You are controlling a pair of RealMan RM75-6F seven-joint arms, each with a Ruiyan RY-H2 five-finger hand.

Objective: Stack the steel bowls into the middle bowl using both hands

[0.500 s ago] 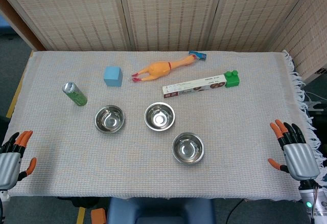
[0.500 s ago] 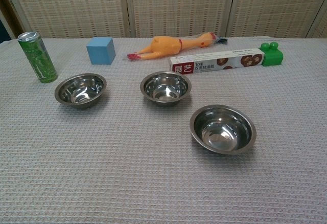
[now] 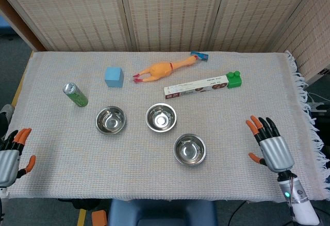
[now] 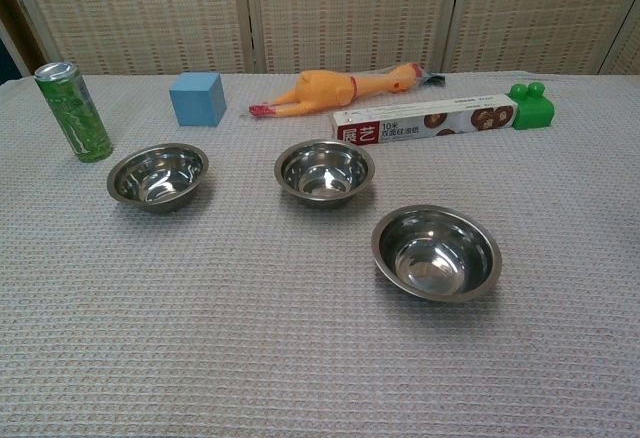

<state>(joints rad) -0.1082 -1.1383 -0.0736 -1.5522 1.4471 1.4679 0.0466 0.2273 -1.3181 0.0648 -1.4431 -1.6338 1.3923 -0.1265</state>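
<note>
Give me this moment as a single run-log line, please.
stage: start | bowls: left bowl, middle bowl, right bowl all apart, none stacked | left hand: open, empty | right hand: open, empty

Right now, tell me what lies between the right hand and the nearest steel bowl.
Only bare woven cloth separates the right hand from the nearest steel bowl, head view.

I work at a staged test bench: a cloth-covered table (image 3: 232,184) beside my hands, woven screens (image 3: 170,12) beyond them.
</note>
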